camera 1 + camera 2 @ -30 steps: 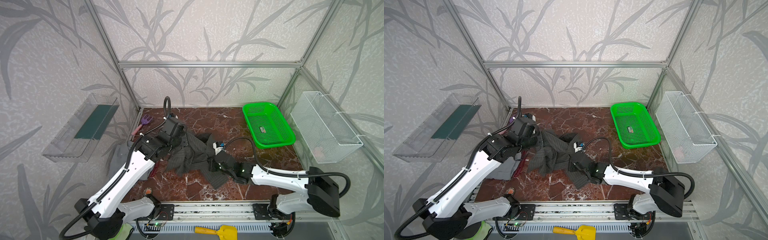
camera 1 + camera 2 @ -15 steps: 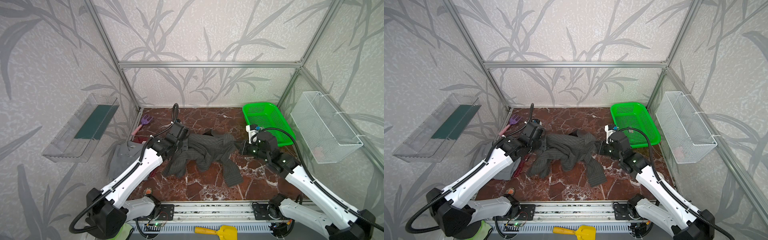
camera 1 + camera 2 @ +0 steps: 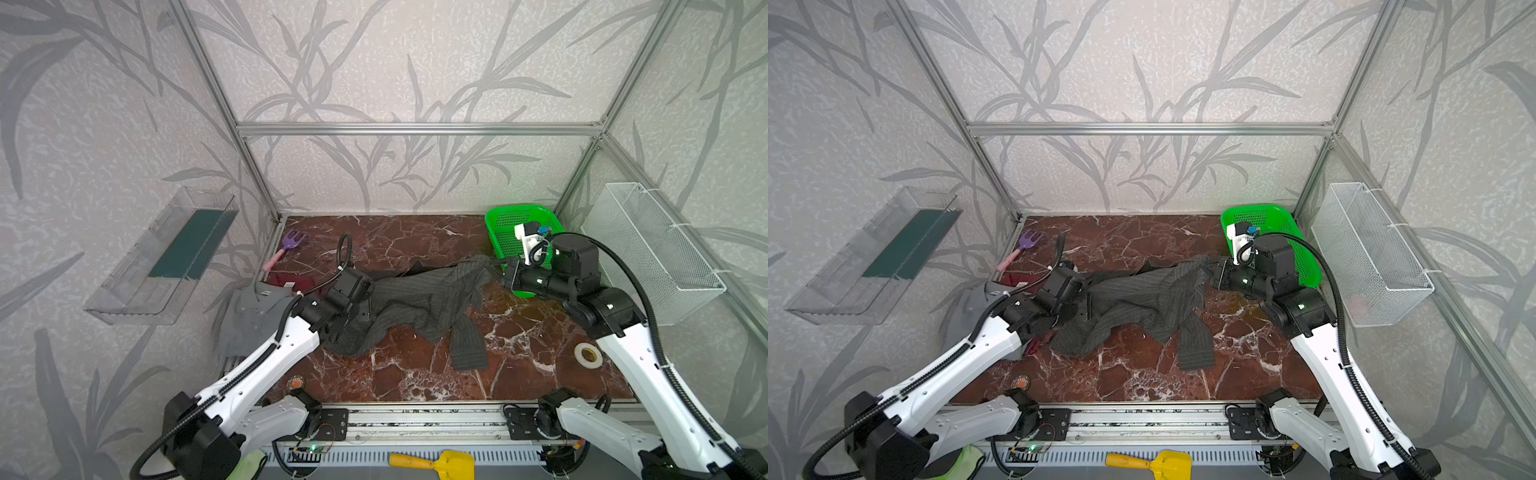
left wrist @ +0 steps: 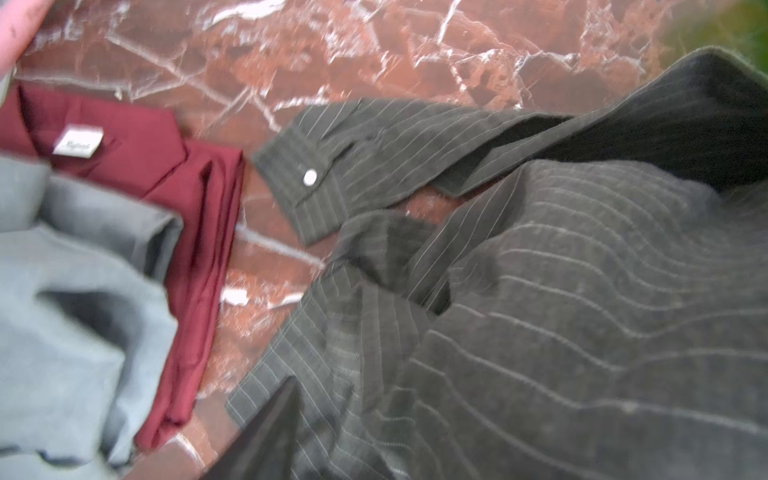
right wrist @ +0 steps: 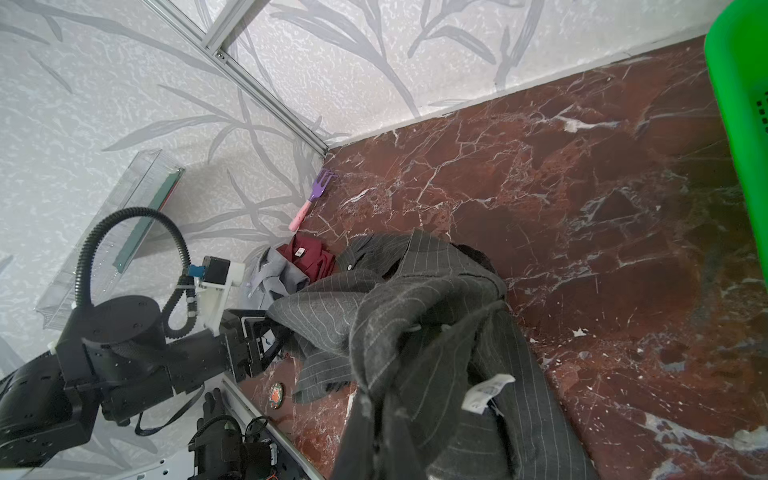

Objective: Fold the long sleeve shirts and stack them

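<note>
The dark charcoal pinstriped shirt (image 3: 419, 303) (image 3: 1133, 299) lies stretched across the middle of the red marble floor, with one sleeve trailing toward the front. My right gripper (image 3: 500, 268) (image 5: 374, 403) is shut on the shirt's right end, beside the green basket, and holds it slightly raised. My left gripper (image 3: 361, 309) (image 3: 1080, 307) is at the shirt's left end, open. One of its fingers (image 4: 270, 432) rests by the striped cloth (image 4: 540, 311). The mid-grey shirt (image 3: 253, 316) (image 4: 62, 311) and the dark red shirt (image 3: 291, 280) (image 4: 137, 166) lie folded and stacked at the left edge.
A green basket (image 3: 511, 224) stands at the back right, with a white wire basket (image 3: 652, 249) on the right wall. A tape roll (image 3: 588, 355) lies front right, a purple toy fork (image 3: 291, 243) back left and a small round badge (image 3: 295, 382) front left.
My right gripper has pulled the pinstriped shirt from the middle toward the green basket, spreading it out. My left gripper has shifted a little to the right and opened.
</note>
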